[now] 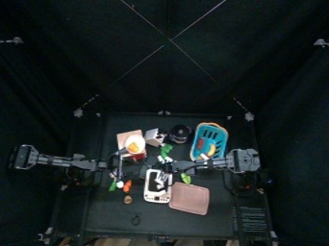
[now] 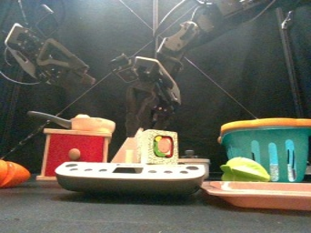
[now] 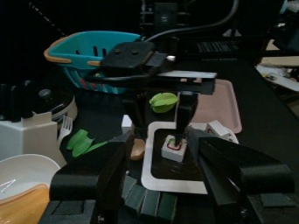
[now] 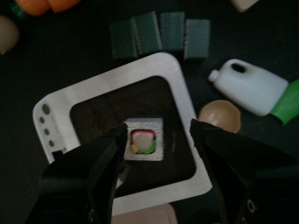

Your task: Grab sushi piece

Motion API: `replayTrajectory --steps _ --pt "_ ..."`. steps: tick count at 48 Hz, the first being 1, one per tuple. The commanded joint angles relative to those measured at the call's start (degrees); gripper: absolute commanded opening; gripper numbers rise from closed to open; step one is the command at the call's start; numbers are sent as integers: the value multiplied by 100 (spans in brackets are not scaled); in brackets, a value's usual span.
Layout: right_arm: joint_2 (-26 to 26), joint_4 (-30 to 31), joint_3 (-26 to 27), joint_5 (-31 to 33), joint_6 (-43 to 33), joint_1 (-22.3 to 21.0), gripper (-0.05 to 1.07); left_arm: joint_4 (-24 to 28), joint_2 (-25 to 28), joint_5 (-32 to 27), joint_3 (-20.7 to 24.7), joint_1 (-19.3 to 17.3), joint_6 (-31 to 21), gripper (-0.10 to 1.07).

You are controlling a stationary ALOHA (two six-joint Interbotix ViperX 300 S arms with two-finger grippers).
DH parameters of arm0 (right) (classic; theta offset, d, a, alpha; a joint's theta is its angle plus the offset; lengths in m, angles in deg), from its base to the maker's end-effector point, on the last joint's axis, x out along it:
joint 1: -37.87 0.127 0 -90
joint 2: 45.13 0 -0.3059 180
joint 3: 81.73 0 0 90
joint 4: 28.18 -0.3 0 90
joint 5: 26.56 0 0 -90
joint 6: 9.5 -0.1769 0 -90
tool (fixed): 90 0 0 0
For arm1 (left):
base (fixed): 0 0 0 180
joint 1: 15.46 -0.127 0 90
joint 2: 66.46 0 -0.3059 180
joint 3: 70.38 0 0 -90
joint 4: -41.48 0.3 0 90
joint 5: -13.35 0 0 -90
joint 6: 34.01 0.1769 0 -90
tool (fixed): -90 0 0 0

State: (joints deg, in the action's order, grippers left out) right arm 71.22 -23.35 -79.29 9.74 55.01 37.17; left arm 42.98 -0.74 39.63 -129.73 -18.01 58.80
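The sushi piece [image 4: 145,142], white rice around a pink and green centre, stands on the dark top of a white scale-like tray [image 4: 73,103]. In the front view the sushi piece [image 2: 158,146] stands upright on that tray [image 2: 127,176]. My right gripper [image 4: 160,131] is open, with one jaw on each side of the sushi and just above it. The left wrist view shows the right gripper [image 3: 158,118] hanging over the sushi piece [image 3: 173,147]. My left gripper [image 3: 163,188] is open and empty, a short way from the tray on its left side.
A teal basket [image 2: 267,146] and a pink tray [image 2: 261,193] are at the right. A green toy fruit [image 2: 245,168] lies by the pink tray. A red box [image 2: 73,153] stands at the left. A white bottle [image 4: 251,83] and several dark green blocks [image 4: 163,35] lie close to the white tray.
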Motion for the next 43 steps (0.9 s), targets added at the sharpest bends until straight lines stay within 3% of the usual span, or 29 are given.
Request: replayTrajectory --steps 1,43 --pt "-149 0 132 18 -26 0 92 -9 0 18 62 -9 -9 88" --pt "237 44 158 44 -44 35 90 0 -9 18 44 -9 -9 88"
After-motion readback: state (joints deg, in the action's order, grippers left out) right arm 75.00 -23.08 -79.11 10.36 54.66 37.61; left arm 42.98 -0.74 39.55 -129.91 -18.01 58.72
